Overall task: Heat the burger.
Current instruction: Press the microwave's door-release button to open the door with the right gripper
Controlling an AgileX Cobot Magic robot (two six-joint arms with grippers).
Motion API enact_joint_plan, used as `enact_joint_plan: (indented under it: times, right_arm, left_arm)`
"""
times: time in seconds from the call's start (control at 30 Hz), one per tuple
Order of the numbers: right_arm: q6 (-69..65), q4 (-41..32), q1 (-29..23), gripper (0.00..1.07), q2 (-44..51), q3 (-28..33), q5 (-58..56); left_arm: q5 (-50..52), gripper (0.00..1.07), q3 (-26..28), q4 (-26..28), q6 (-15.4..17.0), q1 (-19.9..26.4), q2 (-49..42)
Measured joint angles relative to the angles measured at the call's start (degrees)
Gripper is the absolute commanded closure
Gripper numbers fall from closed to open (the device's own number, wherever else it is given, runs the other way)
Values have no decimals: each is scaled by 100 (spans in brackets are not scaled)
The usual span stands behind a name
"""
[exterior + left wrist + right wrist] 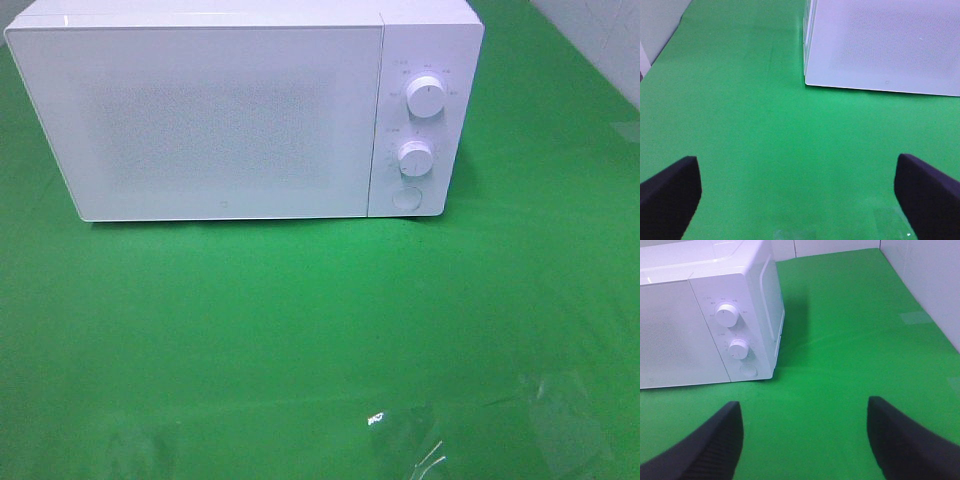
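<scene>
The burger is out of view in every frame. A white microwave (pixel 230 110) stands at the back of the green table with its door shut; the door's corner shows in the left wrist view (pixel 880 45) and its front in the right wrist view (pixel 695 325). Two white knobs (pixel 425 97) and a round button (pixel 406 197) sit on its right panel. My left gripper (pixel 800 200) is open over bare green cloth, well short of the microwave's left corner. My right gripper (pixel 802 440) is open over the cloth in front of the control panel. Neither arm shows in the high view.
The green table cloth (pixel 300 340) spreads in front of the microwave. A white wall (pixel 925 285) borders the table on the right, another pale wall (pixel 657 25) on the left. Clear tape patches (pixel 560 410) glint near the front edge.
</scene>
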State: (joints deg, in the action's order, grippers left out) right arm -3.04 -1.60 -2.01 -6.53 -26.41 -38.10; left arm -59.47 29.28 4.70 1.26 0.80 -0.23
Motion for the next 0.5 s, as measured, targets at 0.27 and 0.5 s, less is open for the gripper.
enact_joint_plan:
  times: [0.27, 0.5]
  right_arm:
    - [-17, 0, 0, 41, -527, 470, 1203]
    - [-17, 0, 0, 42, -1329, 842, 2361]
  left_arm:
    - [0, 8, 0, 0, 0, 0, 0]
    - [0, 8, 0, 0, 0, 0, 0]
